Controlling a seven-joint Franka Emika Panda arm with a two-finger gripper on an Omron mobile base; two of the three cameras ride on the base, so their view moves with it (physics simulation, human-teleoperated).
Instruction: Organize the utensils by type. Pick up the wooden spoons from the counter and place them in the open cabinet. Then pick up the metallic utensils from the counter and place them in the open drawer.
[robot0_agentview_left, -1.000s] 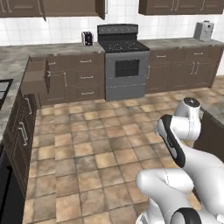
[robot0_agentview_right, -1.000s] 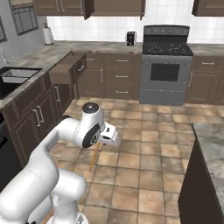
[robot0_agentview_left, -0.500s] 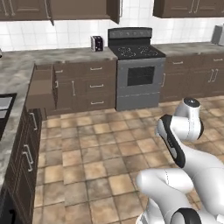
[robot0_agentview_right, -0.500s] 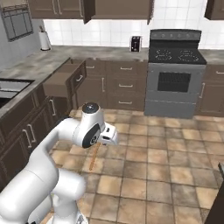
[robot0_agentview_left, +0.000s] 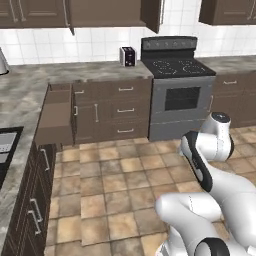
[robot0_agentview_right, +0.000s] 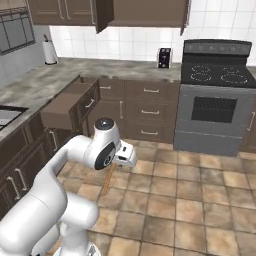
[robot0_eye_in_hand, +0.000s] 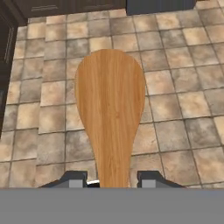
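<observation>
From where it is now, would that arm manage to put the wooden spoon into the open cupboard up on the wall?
Probably not yet. The gripper holds the wooden spoon low over the floor tiles, mid-room. The open cabinet hangs high across the room, beyond the counter; the base likely must drive closer.

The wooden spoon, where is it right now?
The wooden spoon is held in the end effector, hanging over the tiled floor, right of the open drawer.

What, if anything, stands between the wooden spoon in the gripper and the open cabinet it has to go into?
Nothing visible blocks it. The gripper holds the wooden spoon over bare floor tiles. The open cabinet hangs above the counter with its door swung out; the open drawer juts out lower down.
</observation>
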